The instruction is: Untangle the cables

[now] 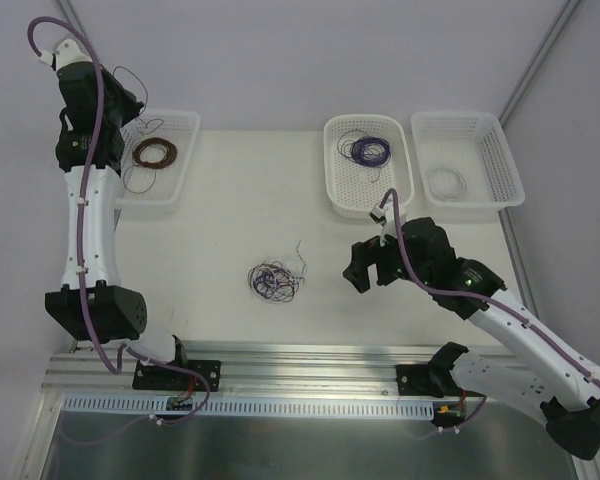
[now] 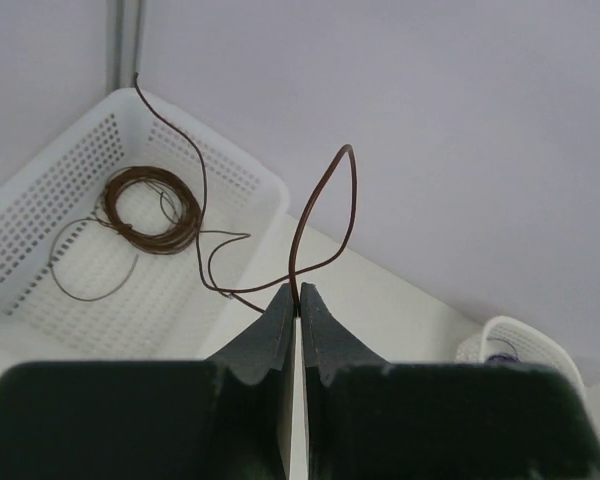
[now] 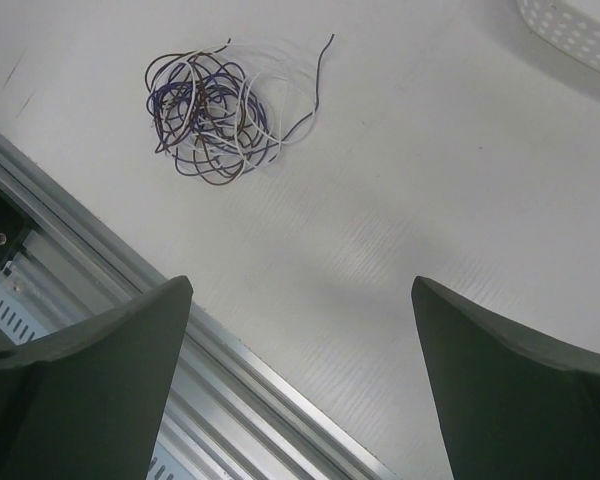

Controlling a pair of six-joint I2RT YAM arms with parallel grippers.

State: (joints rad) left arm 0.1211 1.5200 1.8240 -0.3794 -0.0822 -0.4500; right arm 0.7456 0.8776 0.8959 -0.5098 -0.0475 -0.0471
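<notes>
The cables are a small knot of purple, dark brown and white hair-thin wires lying on the table near the middle. The knot also shows in the right wrist view. My right gripper is open and empty, to the right of the knot and apart from it; in its own view the jaws stand wide apart above bare table. My left gripper is at the far left, raised beside the left basket. It is shut on one thin brown wire, which loops up and trails down toward that basket.
The left basket holds a neat brown coil. A middle basket holds a purple coil, and a right basket holds a white coil. A metal rail runs along the table's near edge.
</notes>
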